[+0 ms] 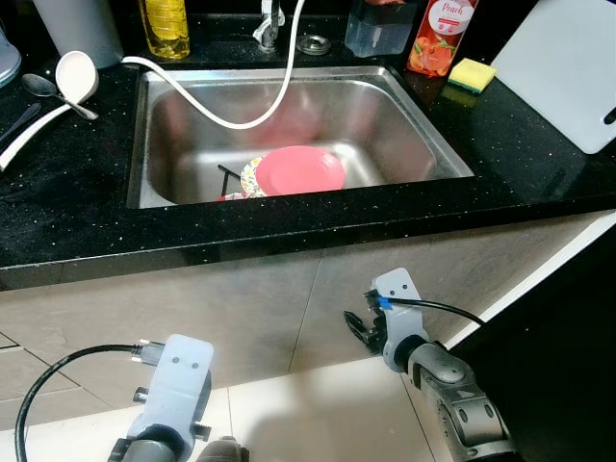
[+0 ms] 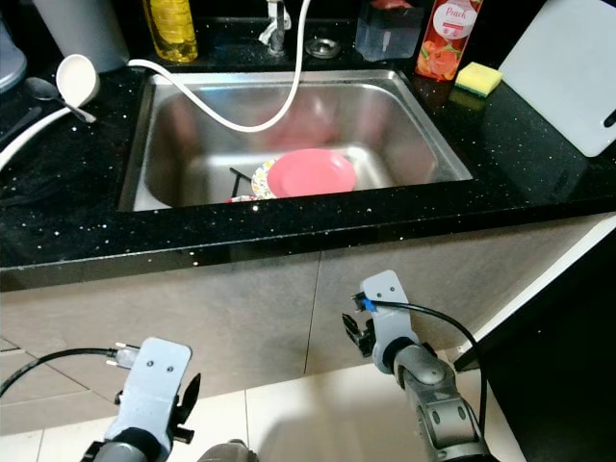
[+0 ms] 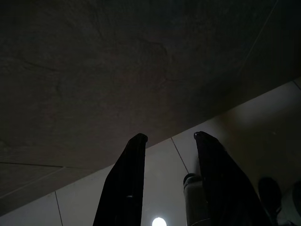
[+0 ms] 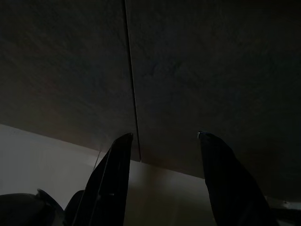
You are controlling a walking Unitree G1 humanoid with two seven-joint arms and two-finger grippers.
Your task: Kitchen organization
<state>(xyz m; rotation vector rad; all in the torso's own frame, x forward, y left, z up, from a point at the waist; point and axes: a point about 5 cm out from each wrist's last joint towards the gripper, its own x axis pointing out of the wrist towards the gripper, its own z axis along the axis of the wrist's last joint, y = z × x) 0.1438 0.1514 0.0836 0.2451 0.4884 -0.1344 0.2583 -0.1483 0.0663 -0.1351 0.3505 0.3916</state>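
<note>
A pink plate [image 1: 302,169] lies tilted in the steel sink [image 1: 423,135], resting on a patterned plate [image 1: 252,177]. A white hose [image 1: 279,91] loops from the tap into the basin. Both arms hang low in front of the grey cabinet doors, well below the black counter [image 1: 87,212]. My left gripper [image 3: 167,136] is open, its fingers pointing at the cabinet base and floor tiles. My right gripper [image 4: 164,135] is also open with nothing between its fingers, facing the seam between two cabinet doors; it shows in the left eye view as right gripper [image 1: 358,327].
On the counter left of the sink lie a white ladle [image 1: 67,82] and a metal spoon [image 1: 43,89]. Behind the sink stand a yellow bottle [image 1: 166,27], a clear container [image 1: 380,29] and a peach juice carton [image 1: 441,37]. A yellow sponge [image 1: 472,73] and white cutting board [image 1: 568,67] sit right.
</note>
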